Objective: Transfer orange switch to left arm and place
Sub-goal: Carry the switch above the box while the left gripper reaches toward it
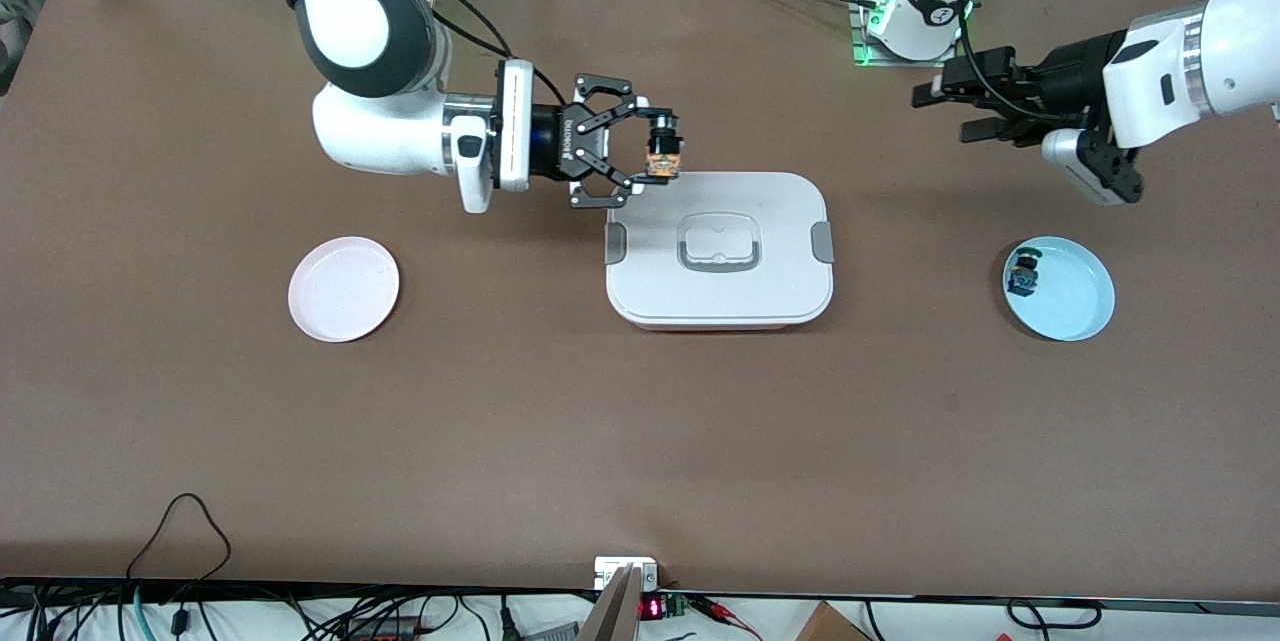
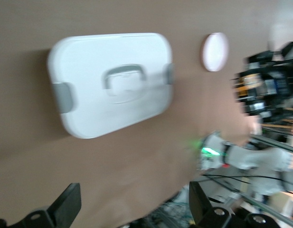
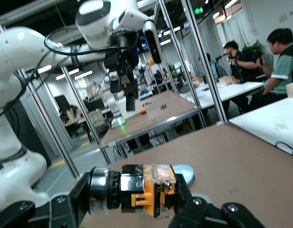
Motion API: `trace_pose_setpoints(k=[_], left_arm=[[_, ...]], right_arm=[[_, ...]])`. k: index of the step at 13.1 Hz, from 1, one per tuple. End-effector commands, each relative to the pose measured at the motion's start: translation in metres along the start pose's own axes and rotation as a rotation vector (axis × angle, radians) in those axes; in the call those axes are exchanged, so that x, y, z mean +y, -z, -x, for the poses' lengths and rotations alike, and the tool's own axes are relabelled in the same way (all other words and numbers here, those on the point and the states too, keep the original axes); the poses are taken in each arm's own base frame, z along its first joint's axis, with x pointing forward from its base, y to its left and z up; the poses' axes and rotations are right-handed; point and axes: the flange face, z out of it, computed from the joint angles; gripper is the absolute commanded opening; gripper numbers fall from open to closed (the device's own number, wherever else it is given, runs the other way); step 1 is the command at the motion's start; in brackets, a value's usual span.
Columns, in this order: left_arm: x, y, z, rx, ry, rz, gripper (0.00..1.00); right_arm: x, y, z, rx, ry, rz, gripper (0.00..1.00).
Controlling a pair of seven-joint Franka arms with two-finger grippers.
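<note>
Clamped on the orange switch (image 1: 662, 157), the right gripper (image 1: 655, 146) hangs in the air over the edge of the box (image 1: 720, 306) that lies farthest from the front camera; the right wrist view shows the switch's clear-and-orange body pinched between the black fingers (image 3: 198, 211). Its black housing carries white lettering too small to read. Nearest the front camera sit a pink plate (image 1: 344, 288) toward the right arm's end and a blue plate (image 1: 1070, 296) holding a second switch (image 1: 1025, 273) toward the left arm's end. Farther from the front camera than the blue plate the left gripper (image 1: 945, 111) hovers, jaws spread.
</note>
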Motion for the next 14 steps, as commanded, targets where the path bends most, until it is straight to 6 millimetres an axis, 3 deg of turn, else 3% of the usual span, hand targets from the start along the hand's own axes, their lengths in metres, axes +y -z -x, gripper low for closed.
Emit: trace_pose_setpoints(k=[1, 4, 7, 10, 12, 14], left_arm=[[0.000, -0.026, -0.031, -0.032, 0.004, 0.215, 1.00], [-0.022, -0.060, -0.060, 0.027, 0.121, 0.485, 1.00], [-0.018, -0.098, -0.070, 0.092, 0.209, 0.592, 1.00], [-0.001, -0.129, -0.067, 0.086, 0.266, 0.702, 1.00], [-0.007, -0.139, -0.060, 0.074, 0.295, 0.716, 1.00], [0.002, -0.158, -0.056, 0.051, 0.325, 0.776, 1.00]], right_arm=[[-0.004, -0.016, -0.015, 0.054, 0.009, 0.024, 0.06], [-0.009, -0.029, -0.019, 0.076, -0.003, 0.039, 0.06], [-0.014, -0.045, -0.011, 0.087, -0.030, 0.041, 0.06], [-0.010, -0.047, -0.008, 0.088, -0.038, 0.052, 0.06], [-0.008, -0.048, -0.004, 0.084, -0.044, 0.053, 0.06], [-0.008, -0.048, -0.004, 0.084, -0.044, 0.053, 0.06]])
